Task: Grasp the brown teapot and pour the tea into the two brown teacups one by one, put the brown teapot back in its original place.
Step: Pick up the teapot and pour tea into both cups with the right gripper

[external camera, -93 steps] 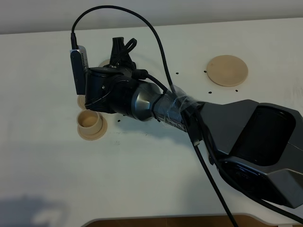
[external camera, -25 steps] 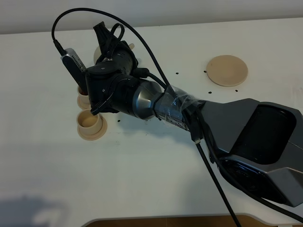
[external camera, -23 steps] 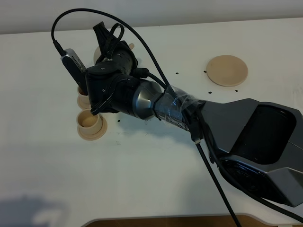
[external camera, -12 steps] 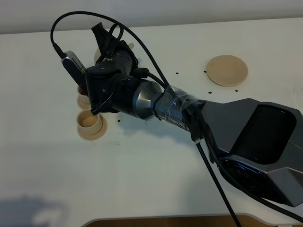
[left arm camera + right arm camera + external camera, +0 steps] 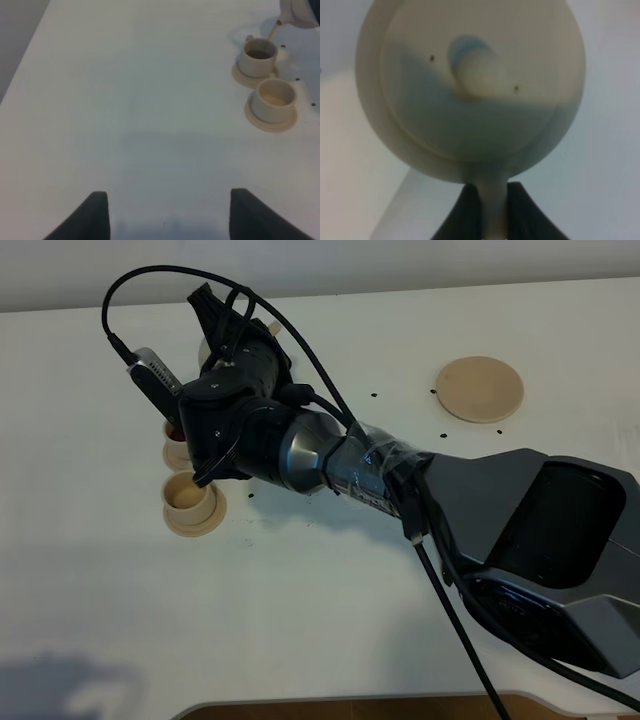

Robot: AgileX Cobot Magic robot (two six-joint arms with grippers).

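Betw. R gripper point(image 5: 495, 197) jaws: handle of teapot point(image 5: 470, 95)

A: Where do the cups sit?

B: On the left part of the white table point(image 5: 300, 620), each on its own round clay saucer point(image 5: 270, 126): the nearer small beige-tan clay teacup point(image 5: 188, 498) in front, the farther small beige-tan clay teacup point(image 5: 257, 56) just behind it.

A: And the pot?

B: The squat beige-tan clay teapot point(image 5: 470, 85) hangs tilted above and just behind the farther cup (off the table). The flat round beige-tan clay disc point(image 5: 481, 388) lies well apart, to the right.
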